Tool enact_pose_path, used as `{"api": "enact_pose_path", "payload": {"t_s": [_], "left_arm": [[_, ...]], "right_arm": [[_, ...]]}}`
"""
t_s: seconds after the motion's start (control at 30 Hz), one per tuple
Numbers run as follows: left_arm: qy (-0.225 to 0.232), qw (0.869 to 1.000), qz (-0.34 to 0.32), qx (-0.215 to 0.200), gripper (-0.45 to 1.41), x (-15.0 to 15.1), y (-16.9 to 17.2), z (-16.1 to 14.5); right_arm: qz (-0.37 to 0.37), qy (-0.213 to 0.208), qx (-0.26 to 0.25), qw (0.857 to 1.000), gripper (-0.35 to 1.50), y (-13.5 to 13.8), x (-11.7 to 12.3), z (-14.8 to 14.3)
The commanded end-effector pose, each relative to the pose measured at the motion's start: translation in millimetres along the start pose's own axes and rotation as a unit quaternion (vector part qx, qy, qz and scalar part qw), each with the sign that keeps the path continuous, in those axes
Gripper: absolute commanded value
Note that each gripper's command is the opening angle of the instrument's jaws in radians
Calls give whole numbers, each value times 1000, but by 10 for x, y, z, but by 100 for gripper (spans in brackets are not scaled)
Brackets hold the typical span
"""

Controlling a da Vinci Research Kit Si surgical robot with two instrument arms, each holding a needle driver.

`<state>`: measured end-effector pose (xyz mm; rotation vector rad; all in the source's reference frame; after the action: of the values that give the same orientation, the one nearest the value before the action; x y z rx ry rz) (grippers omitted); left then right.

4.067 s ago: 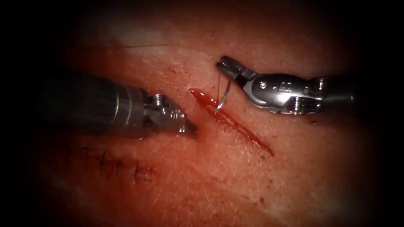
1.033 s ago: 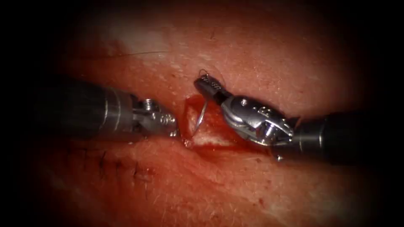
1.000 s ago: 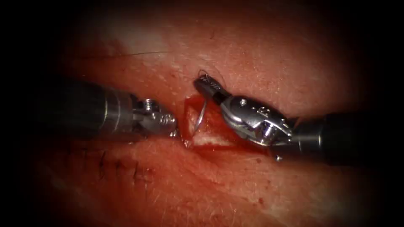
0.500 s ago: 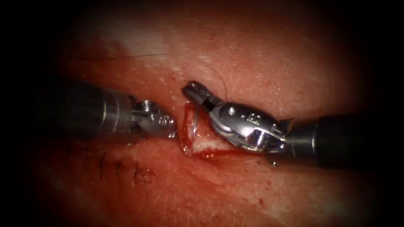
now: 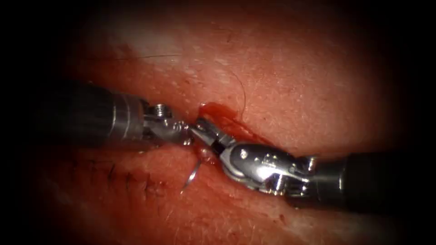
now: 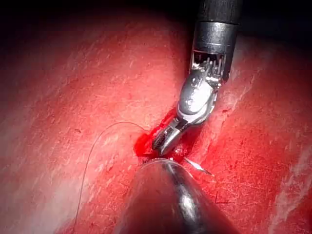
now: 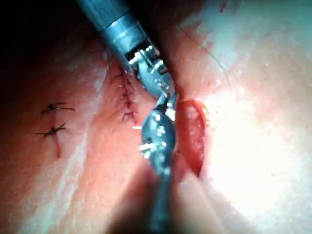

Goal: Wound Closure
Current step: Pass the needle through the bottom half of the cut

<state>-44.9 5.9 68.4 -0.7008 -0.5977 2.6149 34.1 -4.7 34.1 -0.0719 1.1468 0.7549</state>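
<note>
The needle (image 5: 191, 174) sat in the tissue (image 5: 295, 90), with its bright, thin pointed end standing out of the skin on the left side of the cut (image 5: 218, 112), just beside the edge. That exposed length ran from upper right, where it left the skin, down to lower left, where the point hung free above the surface. The rest of the curve was buried, so how much steel remained inside could not be told. The left tool (image 5: 184, 135) lay on the same side of the cut as the point, its tip resting at the left edge, with the point just below it. Its jaws looked closed and held nothing. The right tool (image 5: 204, 133) reached across from the right, its jaws down in the cut and almost touching the left tool's tip. They looked closed, and I judged that they gripped the needle's rear part, though the grip itself was hidden in the wound. Of the two, the left tool had the clearer line to the point, since nothing lay between them. The thread (image 5: 244, 93) arced thin and dark over the skin to the right of the cut's upper end. Red fluid (image 5: 227, 119) filled the open cut. A row of old stitches (image 5: 127, 179) lay well to the left.
</note>
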Motion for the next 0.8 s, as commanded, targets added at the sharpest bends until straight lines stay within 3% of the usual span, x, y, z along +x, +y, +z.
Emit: {"api": "enact_pose_path", "payload": {"t_s": [0.03, 0.37, 0.43, 0.47, 0.53, 0.6, 0.8], "left_arm": [[0, 1000, 1, -1, -30, -1, 2, 10], [0, 1000, 0, -1, -32, -1, 3, 9], [0, 1000, 1, -2, -32, -1, 3, 7], [0, 1000, 1, -3, -32, -2, 4, 6], [-1, 1000, 1, -1, -32, -2, 4, 2], [-1, 1000, 0, -1, -32, -1, 5, -2], [3, 1000, -4, 0, -32, 5, 9, -8]], "right_arm": [[-2, -2, 1, 1000, -35, -8, -7, 3], [35, -9, -11, 999, -35, 5, -5, 12], [36, -11, -20, 999, 19, 14, -6, 16], [39, -11, -25, 999, 66, 21, -7, 18], [59, -11, -30, 998, 103, 32, -9, 19], [59, -12, -34, 998, 116, 50, -11, 16], [44, -17, -55, 997, 118, 85, -14, 4]]}}
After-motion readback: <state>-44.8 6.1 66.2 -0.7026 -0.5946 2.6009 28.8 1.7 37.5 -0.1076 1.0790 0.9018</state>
